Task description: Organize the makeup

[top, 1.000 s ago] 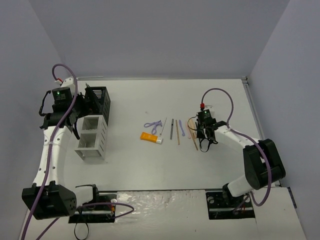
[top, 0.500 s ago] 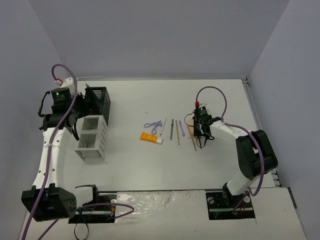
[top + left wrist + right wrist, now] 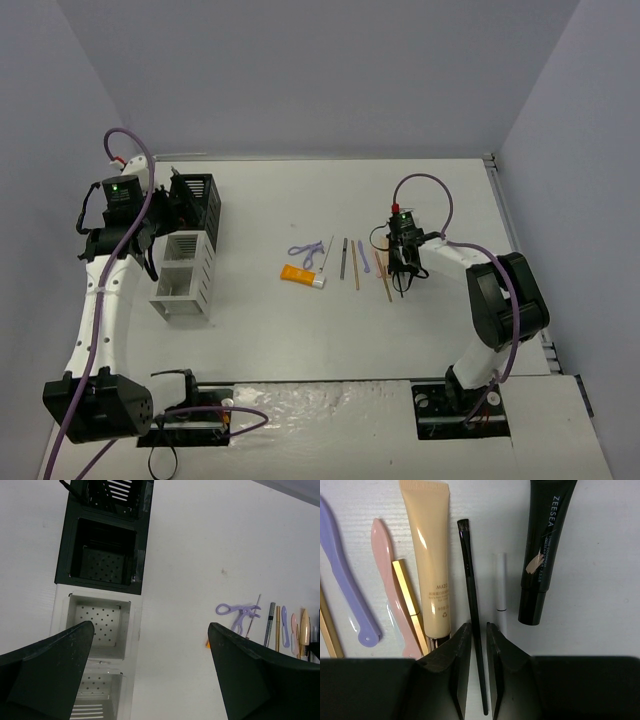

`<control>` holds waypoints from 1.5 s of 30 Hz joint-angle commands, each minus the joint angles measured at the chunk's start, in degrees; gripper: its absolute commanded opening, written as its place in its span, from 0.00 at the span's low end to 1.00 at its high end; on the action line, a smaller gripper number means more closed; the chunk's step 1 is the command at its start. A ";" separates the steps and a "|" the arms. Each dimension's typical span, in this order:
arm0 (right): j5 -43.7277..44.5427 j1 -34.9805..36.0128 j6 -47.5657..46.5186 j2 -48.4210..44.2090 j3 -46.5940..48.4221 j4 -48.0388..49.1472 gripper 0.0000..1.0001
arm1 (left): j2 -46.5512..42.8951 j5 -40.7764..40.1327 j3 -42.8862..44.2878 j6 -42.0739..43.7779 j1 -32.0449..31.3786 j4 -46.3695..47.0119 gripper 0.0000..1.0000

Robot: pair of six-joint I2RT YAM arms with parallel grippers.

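Observation:
The makeup lies in a row mid-table: an orange tube (image 3: 298,273) with a white cap, a purple looped tool (image 3: 306,250), and thin pencils (image 3: 344,258). My right gripper (image 3: 403,275) is down at the row's right end. In the right wrist view its jaws (image 3: 478,630) stand narrowly open on either side of a thin black brush (image 3: 471,590), with a slight gap on each side. The brush lies flat on the table. My left gripper (image 3: 151,627) hangs wide open and empty above the rack (image 3: 141,555).
Beside the brush lie a tan tube (image 3: 430,555), a gold stick (image 3: 407,597), a pink tool (image 3: 387,585), a lilac spatula (image 3: 345,585), a white pencil (image 3: 501,587) and a black tube (image 3: 542,555). The black-and-white rack (image 3: 185,265) stands at the left.
My right arm has swung its gripper a little left and back along the row's right end, and its jaws have narrowed slightly. The left arm has not moved.

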 commanded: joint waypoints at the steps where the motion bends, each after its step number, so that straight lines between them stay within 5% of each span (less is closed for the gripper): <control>1: -0.46 -0.49 -0.10 0.63 2.37 0.52 0.16 | -1.46 1.15 3.21 0.19 0.07 2.75 0.97; 17: 0.23 -0.16 -0.66 -3.81 3.56 -0.49 0.00 | -1.53 8.00 3.86 -4.26 -1.80 3.67 0.97; 25: 0.14 7.11 -5.03 -18.64 4.48 1.32 0.00 | -2.77 10.02 5.23 -11.36 -16.42 7.96 0.97; 33: -9.49 17.64 -5.17 -31.01 0.80 17.04 0.00 | -0.74 6.64 6.22 -17.73 -31.68 16.45 0.97; 45: -11.12 26.64 -3.95 -30.58 -1.78 31.15 0.00 | 4.91 -2.96 7.50 -20.15 -44.04 21.77 0.94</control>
